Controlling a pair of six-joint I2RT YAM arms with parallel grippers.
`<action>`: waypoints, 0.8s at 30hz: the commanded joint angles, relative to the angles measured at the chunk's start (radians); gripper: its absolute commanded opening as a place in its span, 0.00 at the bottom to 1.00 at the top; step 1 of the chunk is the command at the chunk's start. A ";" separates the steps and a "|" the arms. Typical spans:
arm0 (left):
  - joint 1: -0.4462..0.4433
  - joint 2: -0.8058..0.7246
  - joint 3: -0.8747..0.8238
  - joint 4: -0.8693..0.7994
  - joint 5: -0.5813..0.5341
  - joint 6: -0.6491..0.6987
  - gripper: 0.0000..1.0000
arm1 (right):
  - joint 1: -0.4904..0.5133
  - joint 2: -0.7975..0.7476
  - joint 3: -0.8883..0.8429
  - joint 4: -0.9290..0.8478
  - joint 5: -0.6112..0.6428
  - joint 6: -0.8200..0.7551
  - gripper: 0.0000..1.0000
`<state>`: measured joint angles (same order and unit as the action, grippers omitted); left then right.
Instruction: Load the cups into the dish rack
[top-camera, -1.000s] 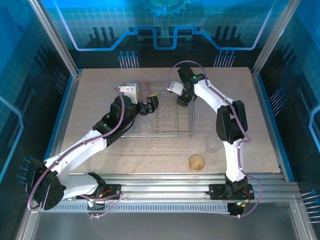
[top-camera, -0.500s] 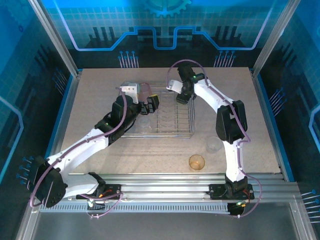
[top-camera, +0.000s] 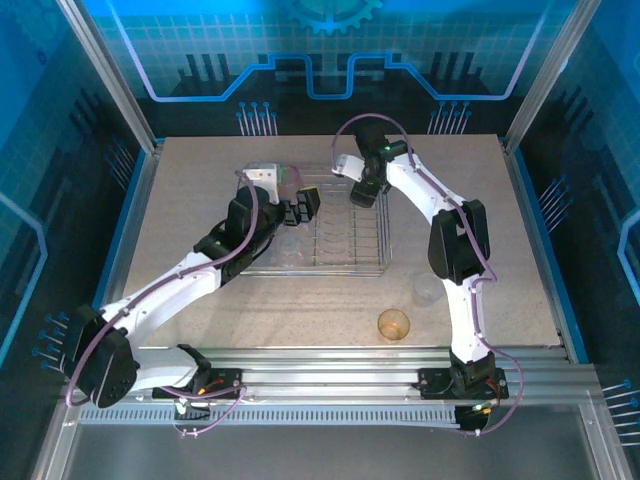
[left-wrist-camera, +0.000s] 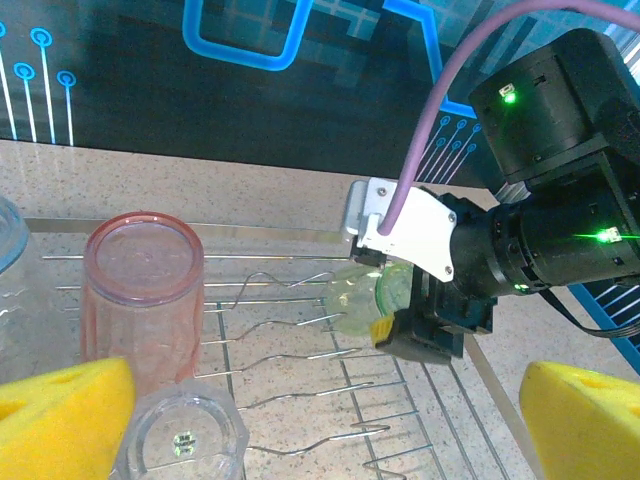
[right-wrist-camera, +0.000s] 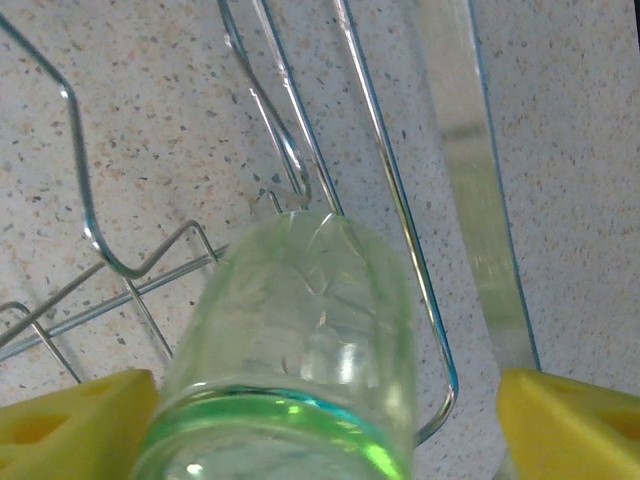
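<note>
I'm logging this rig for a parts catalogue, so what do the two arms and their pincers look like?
Both the left arm and right arm have white links with black joints and looping purple cables. The left pincer and right pincer are black, with yellow fingertips. Green lights glow on the right wrist.

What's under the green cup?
Wires of the dish rack and speckled tabletop show around the green cup; directly beneath is covered, so whether it rests on the prongs is unclear.
</note>
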<state>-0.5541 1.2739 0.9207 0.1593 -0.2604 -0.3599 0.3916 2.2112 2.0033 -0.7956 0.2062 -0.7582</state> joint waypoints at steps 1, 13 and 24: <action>0.008 0.026 0.045 0.020 0.028 -0.007 0.99 | -0.008 0.009 0.004 -0.021 0.009 0.010 1.00; 0.010 0.037 0.061 0.007 0.050 -0.027 0.99 | -0.005 -0.017 -0.007 -0.022 0.015 0.001 1.00; 0.010 0.016 0.050 -0.001 0.048 -0.036 0.99 | -0.005 -0.069 -0.049 -0.092 -0.035 0.015 0.94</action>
<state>-0.5526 1.3109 0.9474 0.1616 -0.2272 -0.3683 0.3916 2.1918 1.9678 -0.8410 0.2001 -0.7521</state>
